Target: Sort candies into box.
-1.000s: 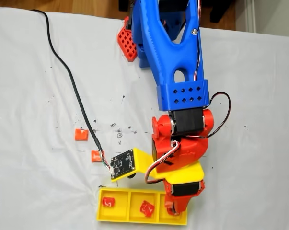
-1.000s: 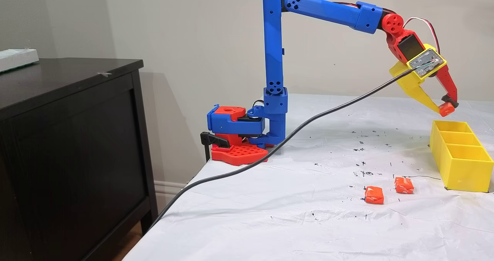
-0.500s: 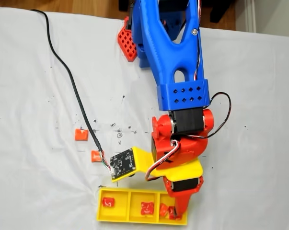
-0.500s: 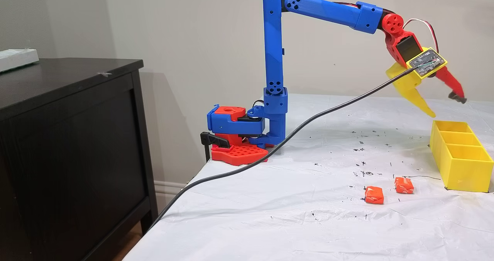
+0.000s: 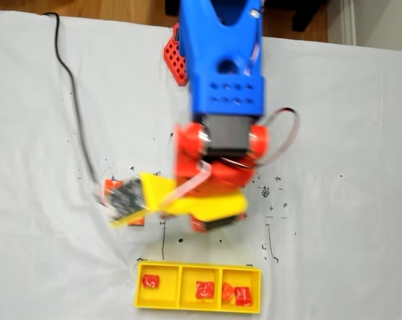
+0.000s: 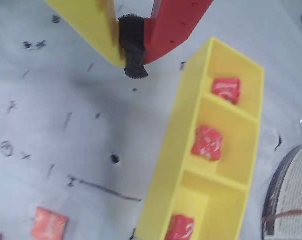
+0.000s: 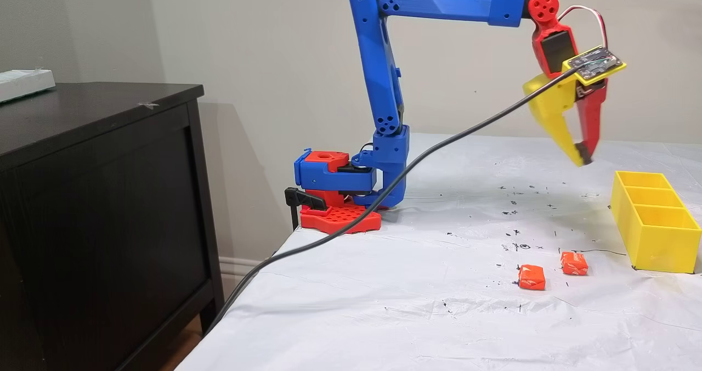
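Candies: four now sit in box point(image 5: 137, 287), one point(image 5: 243, 296) newly dropped into its right compartment in the top-down fixed view. Jaws together, empty, pulled back from box. Two candies point(image 7: 531, 276) remain on counter.

- A home room: dark wooden cabinet point(image 7: 104, 195) against a plain wall with baseboard point(image 7: 241, 265).
- Worktop point(image 7: 439, 305) draped in white sheeting (pen-marked); wood floor point(image 5: 107, 8).

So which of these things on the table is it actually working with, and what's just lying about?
Part of the job:
- yellow box with candies in its compartments
- two loose candies on the cloth
- gripper, shut and empty

Just lying about:
- black cable
- dark cabinet
- ink marks on the cloth
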